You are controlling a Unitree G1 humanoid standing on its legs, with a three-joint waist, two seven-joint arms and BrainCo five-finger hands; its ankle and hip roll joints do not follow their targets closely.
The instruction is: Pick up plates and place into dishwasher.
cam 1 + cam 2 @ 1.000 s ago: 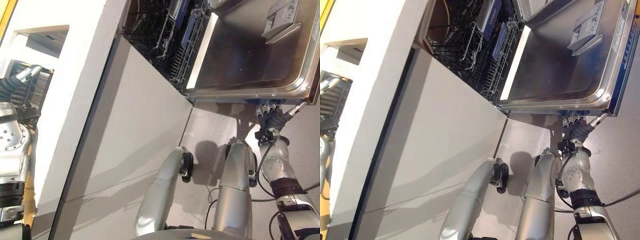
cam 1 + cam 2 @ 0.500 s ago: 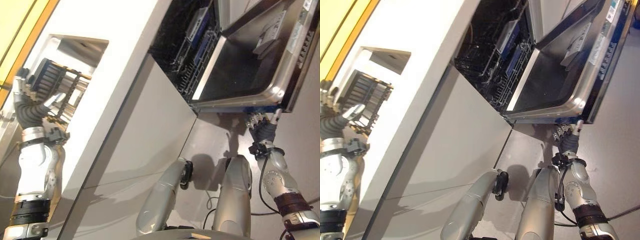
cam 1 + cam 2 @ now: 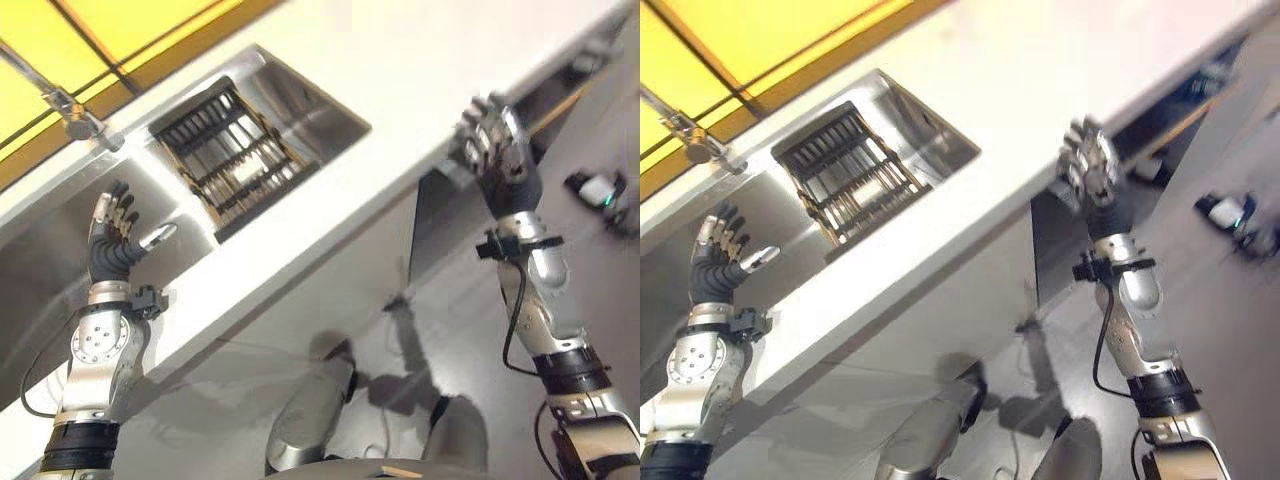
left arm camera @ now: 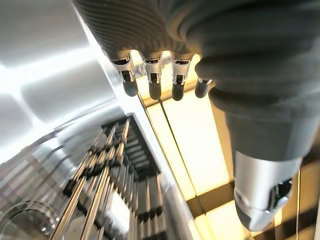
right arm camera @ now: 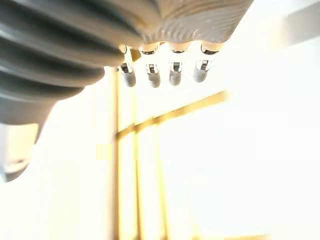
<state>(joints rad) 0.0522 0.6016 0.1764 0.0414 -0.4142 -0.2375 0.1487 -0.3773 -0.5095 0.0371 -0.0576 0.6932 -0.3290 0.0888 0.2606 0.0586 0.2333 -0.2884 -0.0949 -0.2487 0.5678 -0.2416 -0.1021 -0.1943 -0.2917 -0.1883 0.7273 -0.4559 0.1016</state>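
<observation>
Looking now at the sink point(image 3: 300, 95) rather than the open dishwasher, the head camera has swung up and away within the last second, and the dishwasher door that filled the earlier frames is now at the right, swung up nearly shut. Taking the sink as the landmark and moving left to right: the faucet point(image 3: 75, 115) stands at its back rim, in front of a yellow wall panel point(image 3: 120, 30). The left hand point(image 3: 112, 240) is raised just in front of the sink's left part, fingers point(image 4: 152, 82) spread wide and straight, thumb apart, holding nothing. Inside the sink sits a dark slatted dish rack point(image 3: 232, 160); the left wrist view shows its bars close up, with what looks like a clear glass plate point(image 4: 22, 225) at the near end, though that is hard to tell. The white table point(image 3: 400, 60) runs past the sink's right side. Well to the right of the sink, the right hand point(image 3: 495, 145) has come up from under the dishwasher door to table height, fingers point(image 5: 175, 72) straight and relaxed, also empty. This suggests the right hand is closing the dishwasher door; no plate is held yet.
</observation>
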